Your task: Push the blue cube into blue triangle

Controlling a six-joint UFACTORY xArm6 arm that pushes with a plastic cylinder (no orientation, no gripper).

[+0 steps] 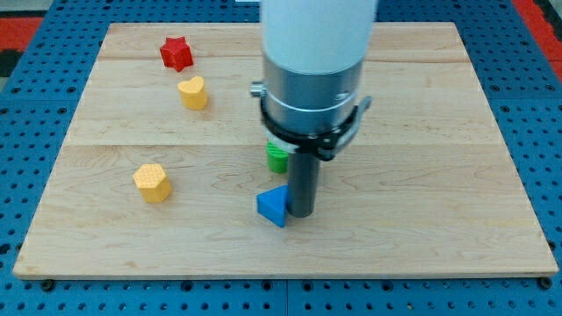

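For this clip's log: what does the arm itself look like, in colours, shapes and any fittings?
The arm enters from the view's top as a broad white cylinder. Below it sits a silver-grey metal collar, ringed by a thin black clamp band with a small bolt on its left side. A straight dark grey rod hangs beneath, ending in my tip. No cables or markings show.

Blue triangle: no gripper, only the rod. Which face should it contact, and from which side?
On the blue triangle, probably the flat face on the view's right, met square at mid-face. A hit near a corner would likely spin it. My tip stands close beside that face, but I cannot tell if they touch. No blue cube shows.
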